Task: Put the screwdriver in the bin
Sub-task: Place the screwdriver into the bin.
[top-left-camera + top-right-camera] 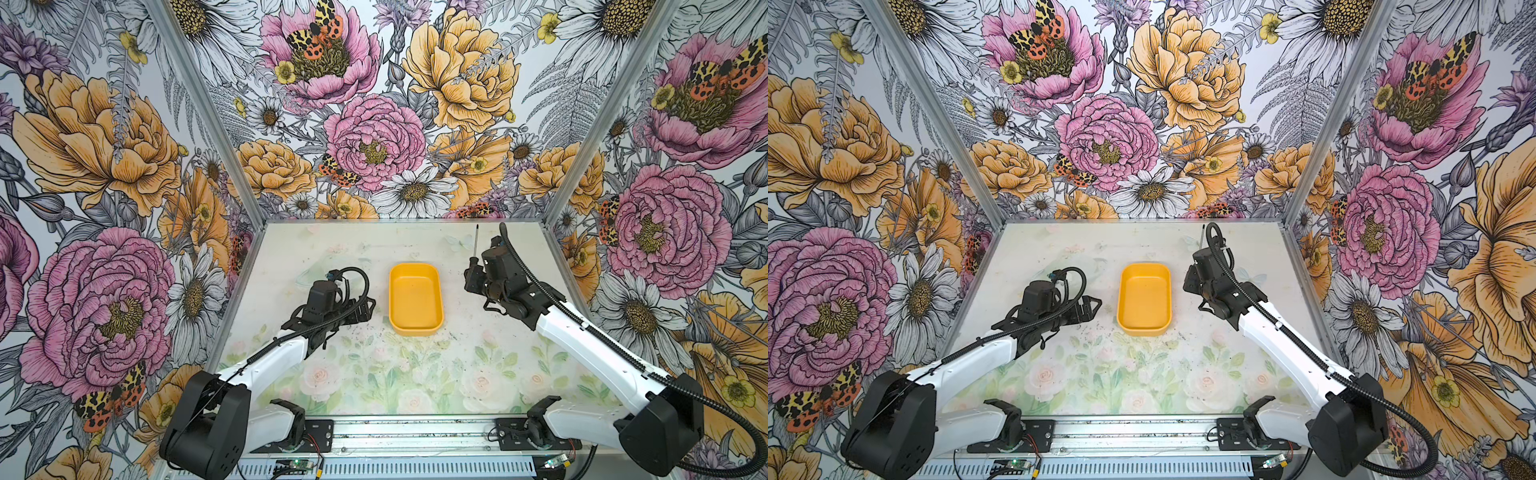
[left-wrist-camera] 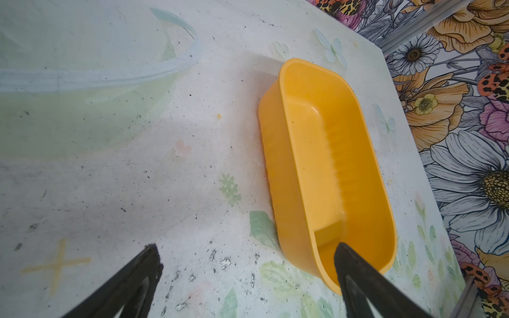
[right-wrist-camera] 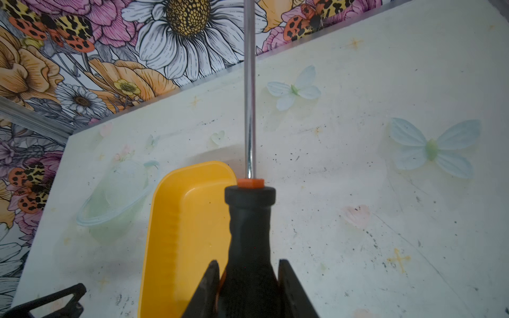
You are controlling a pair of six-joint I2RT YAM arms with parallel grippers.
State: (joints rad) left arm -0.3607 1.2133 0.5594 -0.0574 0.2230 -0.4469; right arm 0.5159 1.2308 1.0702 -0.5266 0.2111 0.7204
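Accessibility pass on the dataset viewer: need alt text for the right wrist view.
The right pincer grips a screwdriver by its black handle, with the metal shaft pointing away toward the floral wall. A yellow bin sits on the pale table beside it, with nothing visible inside.

- Bin (image 1: 415,299) lies mid-tabletop (image 1: 374,374), somewhat nearer the back edge.
- Left gripper (image 1: 368,309) is near the bin's left side.
- Right gripper (image 1: 471,278) is right of the bin, toward the back-right corner.
- Screwdriver (image 1: 476,243) sits between its jaws, with the shaft pointing at the back edge.
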